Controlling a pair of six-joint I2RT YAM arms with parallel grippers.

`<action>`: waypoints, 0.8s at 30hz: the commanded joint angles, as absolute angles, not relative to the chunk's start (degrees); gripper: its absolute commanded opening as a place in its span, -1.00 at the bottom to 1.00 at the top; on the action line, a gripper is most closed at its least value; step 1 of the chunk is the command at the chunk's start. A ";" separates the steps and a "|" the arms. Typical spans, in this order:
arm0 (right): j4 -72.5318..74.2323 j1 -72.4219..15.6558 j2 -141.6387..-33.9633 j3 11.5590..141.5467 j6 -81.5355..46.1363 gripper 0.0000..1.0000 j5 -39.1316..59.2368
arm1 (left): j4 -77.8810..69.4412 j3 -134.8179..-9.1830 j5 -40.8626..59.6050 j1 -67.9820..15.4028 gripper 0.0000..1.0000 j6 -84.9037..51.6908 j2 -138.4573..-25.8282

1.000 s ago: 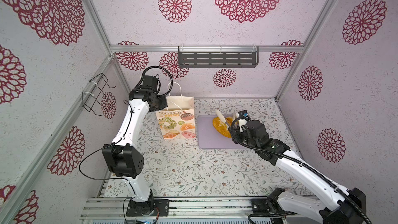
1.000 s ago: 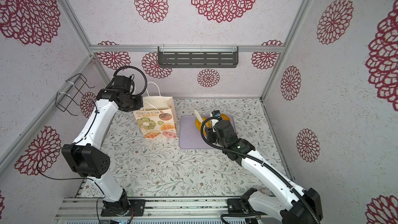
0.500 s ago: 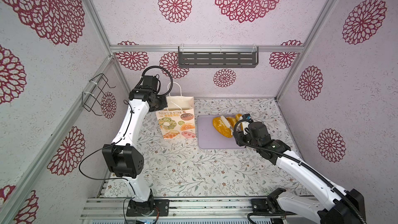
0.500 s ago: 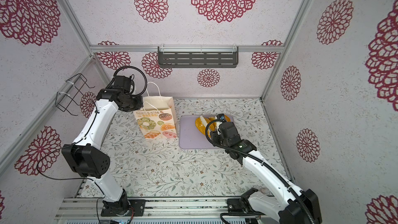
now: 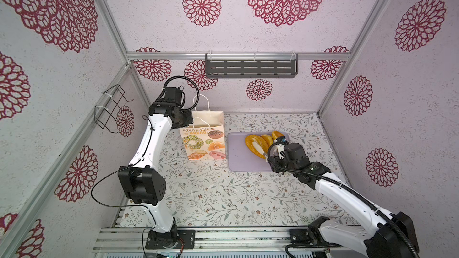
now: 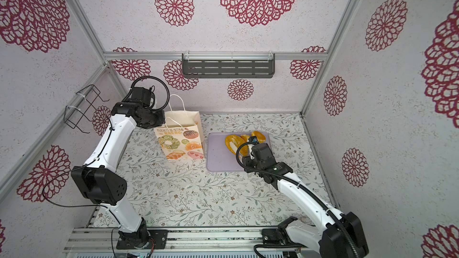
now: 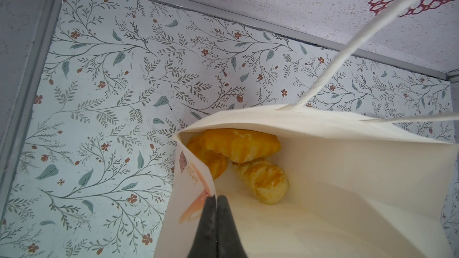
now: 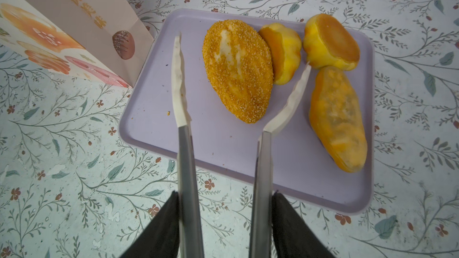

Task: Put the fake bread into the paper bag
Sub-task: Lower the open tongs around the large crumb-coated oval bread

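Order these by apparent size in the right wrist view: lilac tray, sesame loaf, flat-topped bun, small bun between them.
1. lilac tray
2. sesame loaf
3. flat-topped bun
4. small bun, though the loaf may hide part of it

You've got one legible print: the paper bag (image 5: 203,145) reads "PRODUCTS IN AUTUMN" over "BREAD" on its front, in both top views. The orange characters on its side can't be made out.

White arm links (image 5: 154,142), black joint housings (image 5: 142,187), black corrugated cables (image 5: 182,76).
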State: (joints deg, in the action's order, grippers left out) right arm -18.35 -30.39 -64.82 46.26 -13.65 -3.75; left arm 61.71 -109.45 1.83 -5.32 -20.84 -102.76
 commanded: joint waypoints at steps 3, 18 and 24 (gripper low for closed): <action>-16.60 -29.63 -66.16 47.24 -11.54 0.18 -3.08 | 62.75 -109.43 1.58 -5.72 -1.00 -20.55 -103.04; -17.23 -29.32 -72.71 52.30 -7.48 0.18 -3.10 | 62.84 -109.55 1.69 -5.80 -1.00 -20.56 -103.01; -17.06 -29.09 -76.39 54.80 -6.24 0.17 -2.30 | 62.85 -109.51 1.68 -5.89 -1.00 -20.45 -102.84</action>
